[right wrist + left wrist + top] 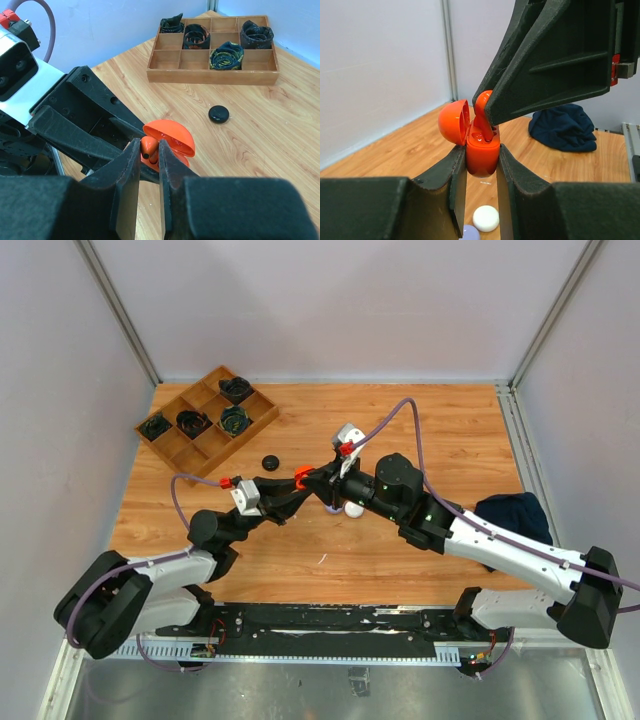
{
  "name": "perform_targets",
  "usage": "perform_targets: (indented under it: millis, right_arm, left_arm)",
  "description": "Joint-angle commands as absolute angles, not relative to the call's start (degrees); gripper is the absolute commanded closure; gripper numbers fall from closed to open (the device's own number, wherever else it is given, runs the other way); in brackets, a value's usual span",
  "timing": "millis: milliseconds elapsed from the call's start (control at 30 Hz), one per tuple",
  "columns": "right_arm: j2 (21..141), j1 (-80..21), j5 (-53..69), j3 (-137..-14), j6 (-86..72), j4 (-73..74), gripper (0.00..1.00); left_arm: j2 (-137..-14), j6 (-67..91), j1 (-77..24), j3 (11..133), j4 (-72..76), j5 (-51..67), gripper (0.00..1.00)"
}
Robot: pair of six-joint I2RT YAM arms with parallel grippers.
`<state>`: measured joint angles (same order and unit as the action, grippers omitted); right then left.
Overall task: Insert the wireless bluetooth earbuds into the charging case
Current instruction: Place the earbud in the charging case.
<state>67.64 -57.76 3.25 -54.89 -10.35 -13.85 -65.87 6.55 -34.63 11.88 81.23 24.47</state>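
Mid-table, the left gripper [481, 152] clamps the red-orange charging case [482, 167] by its lower half. Its jaws are drawn in tight against the case's sides, and the lid [452, 122] is thrown open toward 10 o'clock in the left wrist view. Directly above, at 12 o'clock from the case, the right gripper [149, 149] pinches a matching red-orange earbud [482, 107], jaws closed on its head. The bud's long axis runs close to upright, stem pointing down toward 6 o'clock, its tip at or just inside the case's open mouth. Whether it is seated cannot be told. The next move looks like the right gripper opening to let go of the bud, while the left holds steady. On the table beneath lie a white round case [485, 218] and a pale purple disc [470, 233]. A black round case [218, 114] sits at 2 o'clock from the right gripper in the right wrist view.
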Motion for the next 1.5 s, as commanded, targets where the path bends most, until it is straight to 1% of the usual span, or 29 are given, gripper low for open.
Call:
perform_targets:
  millis: [0,233,500,667,1067,1467]
  right_arm:
    - [68.1,-58.8,1.8,-54.2,-9.1,-14.4,0.84]
    - [68.2,-58.9,0.9,-53.8,-8.8,-14.4,0.8]
    - [67.9,-58.9,0.4,-53.4,-8.4,-14.8,0.79]
    - [68.2,-58.8,1.2,-53.5,-8.3,-14.8,0.77]
    - [69.8,-58.9,2.7,-54.7,-6.9,-13.6,0.77]
    - [67.7,-59.0,2.4,-56.0,-6.1,-11.4,0.67]
  left_arm:
    - [-66.9,9.3,-35.0,12.6,86.5,23.2,1.0]
    - [-67.5,11.0,-35.0,12.1,88.6,22.3,1.0]
    - [-67.5,12.2,-35.0,11.6,89.5,20.9,1.0]
    - [-67.8,12.4,-35.0,11.7,89.5,20.8,1.0]
    - [-68.7,12.8,-35.0,11.8,88.9,21.0,1.0]
    - [-68.7,12.2,-35.0,11.4,87.8,20.8,1.0]
